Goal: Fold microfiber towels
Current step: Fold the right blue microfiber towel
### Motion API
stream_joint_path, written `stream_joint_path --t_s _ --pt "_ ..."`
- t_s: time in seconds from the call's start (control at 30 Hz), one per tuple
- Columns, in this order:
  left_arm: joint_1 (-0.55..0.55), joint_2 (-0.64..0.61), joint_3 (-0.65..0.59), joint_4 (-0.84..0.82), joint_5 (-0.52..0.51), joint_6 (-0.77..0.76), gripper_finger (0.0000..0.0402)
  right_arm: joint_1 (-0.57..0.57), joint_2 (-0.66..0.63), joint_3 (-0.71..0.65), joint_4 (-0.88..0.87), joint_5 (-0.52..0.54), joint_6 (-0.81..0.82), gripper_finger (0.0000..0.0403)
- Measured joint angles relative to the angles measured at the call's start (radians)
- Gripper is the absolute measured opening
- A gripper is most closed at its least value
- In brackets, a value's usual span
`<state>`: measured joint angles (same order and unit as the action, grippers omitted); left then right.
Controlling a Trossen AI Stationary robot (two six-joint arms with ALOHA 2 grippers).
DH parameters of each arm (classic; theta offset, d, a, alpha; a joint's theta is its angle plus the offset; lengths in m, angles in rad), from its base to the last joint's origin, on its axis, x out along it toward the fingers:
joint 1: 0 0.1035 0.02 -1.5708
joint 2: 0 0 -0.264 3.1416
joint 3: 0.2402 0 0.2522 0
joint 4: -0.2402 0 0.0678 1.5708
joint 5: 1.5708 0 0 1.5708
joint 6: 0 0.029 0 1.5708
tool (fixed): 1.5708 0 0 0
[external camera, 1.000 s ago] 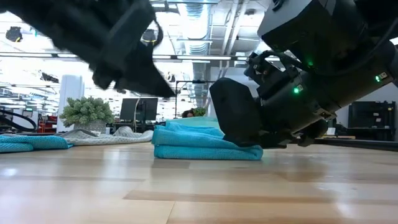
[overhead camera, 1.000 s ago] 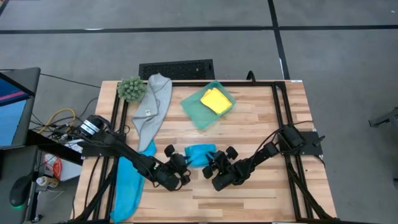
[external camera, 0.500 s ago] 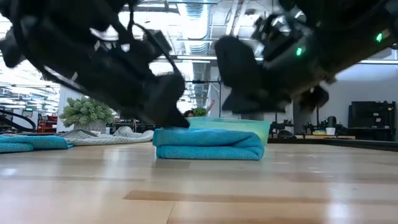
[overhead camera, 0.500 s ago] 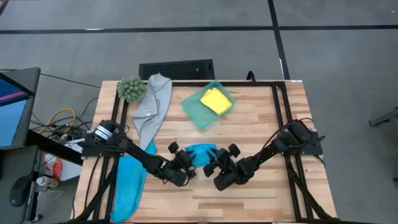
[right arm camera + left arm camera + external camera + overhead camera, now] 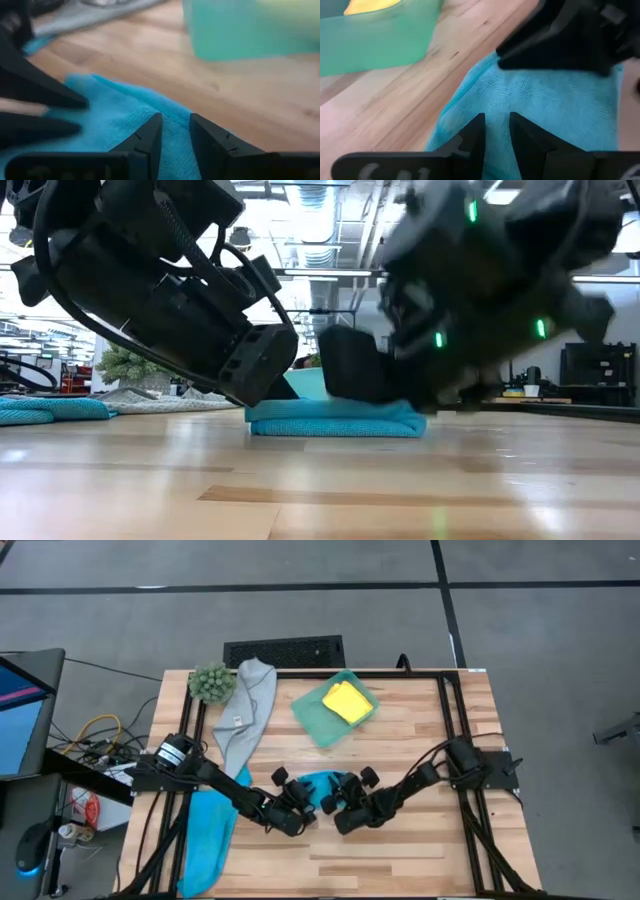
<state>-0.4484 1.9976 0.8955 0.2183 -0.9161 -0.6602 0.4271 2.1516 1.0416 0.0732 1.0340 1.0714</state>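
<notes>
A sky-blue towel (image 5: 322, 781), folded into a small thick rectangle, lies flat on the wooden table (image 5: 420, 850) near its middle. My left gripper (image 5: 306, 798) slants down onto the towel's left end, its fingers shut to a narrow slit. My right gripper (image 5: 338, 800) slants down onto the right end, also shut to a slit. The low view shows the towel (image 5: 335, 420) under both dark grippers. A second blue towel (image 5: 205, 830) lies unfolded along the left edge. A grey towel (image 5: 245, 710) lies at the far left. A folded yellow towel (image 5: 347, 700) rests in a teal tray (image 5: 318, 722). My left gripper rests its shut fingertips (image 5: 479, 125) on top of the folded towel near its left far corner. It comes slanting down from the near left. The towel lies flat on the table. My right gripper sets its shut fingertips (image 5: 152, 127) on the towel's top near its far edge on the right. It comes slanting down from the near right. The towel stays flat beneath it.
A fuzzy green plant ball (image 5: 210, 682) stands at the far left corner beside the grey towel. A black frame rail (image 5: 450, 730) runs along the table's right side. Bare wood (image 5: 400, 860) lies between the grippers and the near edge.
My left gripper has come down and forward from the air onto the folded towel's left end. My right gripper lifted off the towel, then came back down on its right end, a little farther toward the table's left. The towel has stayed in place.
</notes>
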Motion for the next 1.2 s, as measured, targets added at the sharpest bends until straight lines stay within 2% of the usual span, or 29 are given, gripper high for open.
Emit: stream_joint_path --t_s 0.13,0.2,0.37,0.43,0.6,0.73,0.9,1.03,1.2 --pt "0.000 0.000 0.000 -0.001 0.016 0.005 0.0082 0.007 0.031 0.002 -0.001 0.025 0.028 0.0124" --pt "0.000 0.000 0.000 0.000 0.024 0.005 0.0082 0.016 0.005 -0.001 -0.021 0.021 0.025 0.0124" --pt "0.000 0.000 0.000 -0.001 0.042 0.005 0.0082 0.092 -0.112 -0.002 -0.019 0.156 -0.145 0.0124" --pt "0.000 0.000 0.000 -0.001 0.044 0.005 0.0082 0.123 -0.129 -0.001 -0.015 0.180 -0.206 0.0124" --pt "0.000 0.000 0.000 0.001 0.043 0.005 0.0082 0.174 -0.064 -0.001 -0.009 0.182 -0.137 0.0124" --pt "0.000 0.000 0.000 0.001 0.044 0.005 0.0082 0.182 0.024 -0.003 -0.004 0.101 -0.047 0.0124" --pt "0.000 0.000 0.000 0.000 0.054 0.027 0.0082 0.189 0.033 0.000 -0.006 0.066 -0.064 0.0124" --pt "0.000 -0.002 0.000 0.001 0.074 0.050 0.0082 0.194 -0.043 -0.004 -0.068 0.043 -0.152 0.0124" --pt "-0.006 -0.036 0.006 -0.004 0.121 0.105 0.0082 0.190 -0.254 -0.003 -0.112 0.061 -0.403 0.0124"
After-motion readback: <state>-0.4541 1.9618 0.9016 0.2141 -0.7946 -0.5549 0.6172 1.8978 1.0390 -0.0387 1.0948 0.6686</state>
